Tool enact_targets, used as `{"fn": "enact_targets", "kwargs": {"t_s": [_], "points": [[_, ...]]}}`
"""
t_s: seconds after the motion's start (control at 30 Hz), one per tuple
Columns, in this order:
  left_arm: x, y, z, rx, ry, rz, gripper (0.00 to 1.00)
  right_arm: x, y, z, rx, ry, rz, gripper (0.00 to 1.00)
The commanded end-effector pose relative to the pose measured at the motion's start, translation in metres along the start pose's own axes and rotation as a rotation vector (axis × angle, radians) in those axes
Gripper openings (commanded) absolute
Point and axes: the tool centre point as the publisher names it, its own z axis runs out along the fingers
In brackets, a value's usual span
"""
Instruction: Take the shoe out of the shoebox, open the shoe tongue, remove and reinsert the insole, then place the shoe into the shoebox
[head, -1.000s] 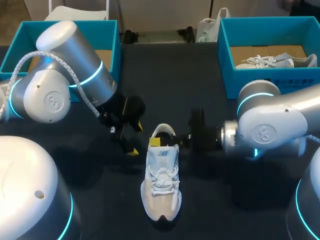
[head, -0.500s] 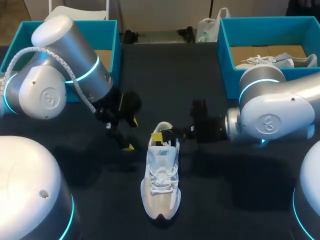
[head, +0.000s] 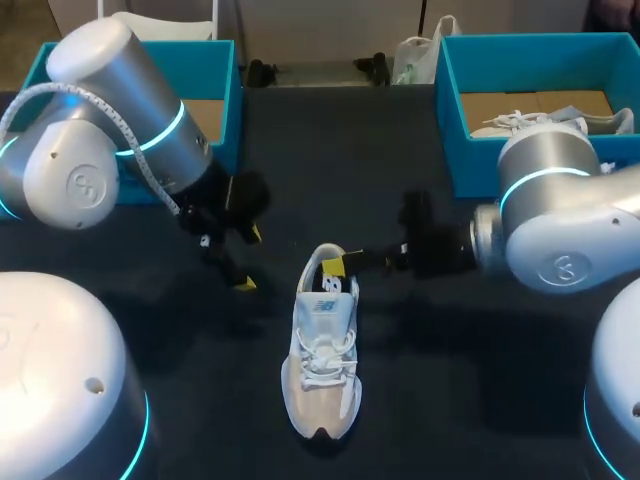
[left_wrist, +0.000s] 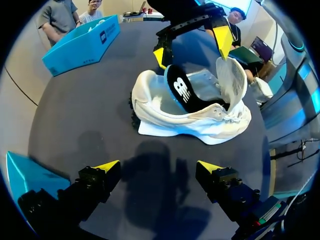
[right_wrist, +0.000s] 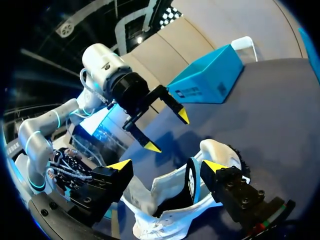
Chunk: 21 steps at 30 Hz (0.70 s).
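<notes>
On the dark surface (head: 420, 400) the white shoe (head: 322, 350) lies outside the shoebox (head: 465, 165), tongue (left_wrist: 231, 77) up, insole (left_wrist: 182, 90) seemingly half-raised, left gripper (left_wrist: 157, 166) and right gripper (right_wrist: 167, 165) both with jaws apart, so removal, reinsertion and boxing remain.

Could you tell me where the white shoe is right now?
In the head view, the white shoe lies centrally on the table, heel at the right gripper, left gripper apart leftward.

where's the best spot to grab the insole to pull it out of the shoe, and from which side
Probably the heel end of the insole: it tilts up out of the shoe, both flat faces exposed. Come from above at the heel side; the raised tongue blocks the toe side. The open right tool is nearest.
</notes>
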Motion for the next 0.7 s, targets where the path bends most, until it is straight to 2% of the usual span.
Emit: {"fn": "enact_targets", "kwargs": {"t_s": [0.03, 0.17, 0.47, 0.7], "points": [[-0.002, 0.006, -0.011, -0.012, -0.001, -0.007, 1.00, 0.006, 0.011, -0.009, 0.037, -0.041, 0.008, 0.91], [-0.009, 0.012, -0.024, -0.025, 0.020, 0.000, 1.00, 0.003, 0.021, -0.021, 0.085, -0.065, 0.019, 0.90], [-0.023, 0.020, -0.047, -0.061, -0.012, -0.021, 1.00, -0.010, 0.044, -0.044, 0.209, -0.074, 0.065, 0.93], [-0.032, 0.025, -0.064, -0.085, 0.007, -0.005, 1.00, -0.016, 0.058, -0.058, 0.354, -0.095, 0.135, 0.96]]}}
